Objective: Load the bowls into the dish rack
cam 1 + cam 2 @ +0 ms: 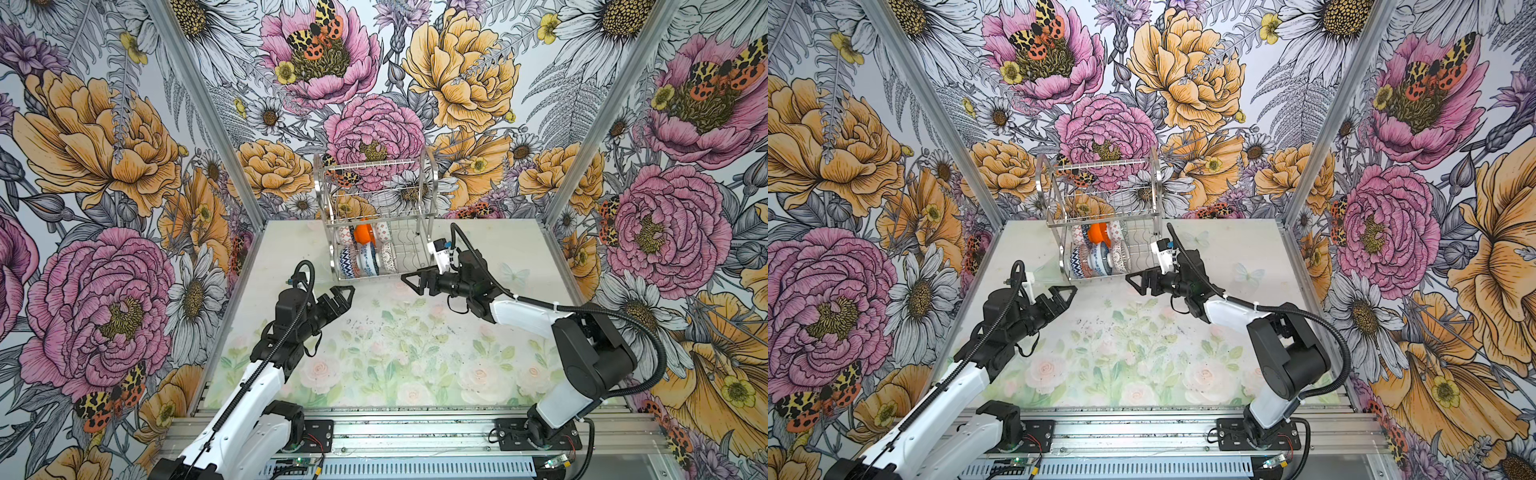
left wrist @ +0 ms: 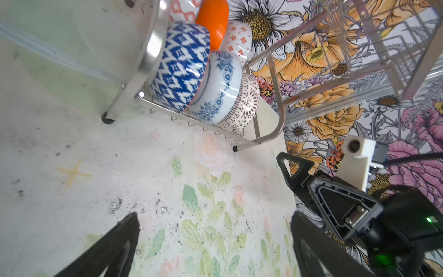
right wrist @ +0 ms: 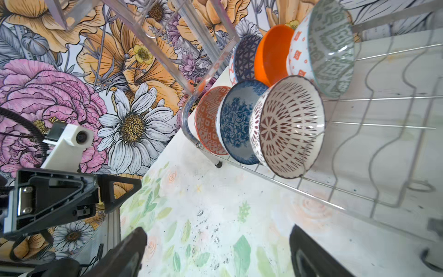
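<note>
While the left hand (image 1: 345,296) and the right hand (image 1: 413,280) are hovering empty over the bench (image 1: 415,357), each with its fingers spread wide apart, the dish rack (image 2: 153,48) is standing at the middle of the bench's far edge. Six bowls are sitting on edge on its lower shelf, toward the bench's left edge: the navy-white zigzag bowl (image 2: 179,69), blue-white floral bowl (image 2: 220,86) and white lattice bowl (image 2: 247,105) are lining the near row, with the plain orange bowl (image 2: 213,21), grey-green geometric bowl (image 3: 330,48) and orange-red patterned bowl (image 2: 182,7) behind. Both hands are pointing at the rack, clear of it.
</note>
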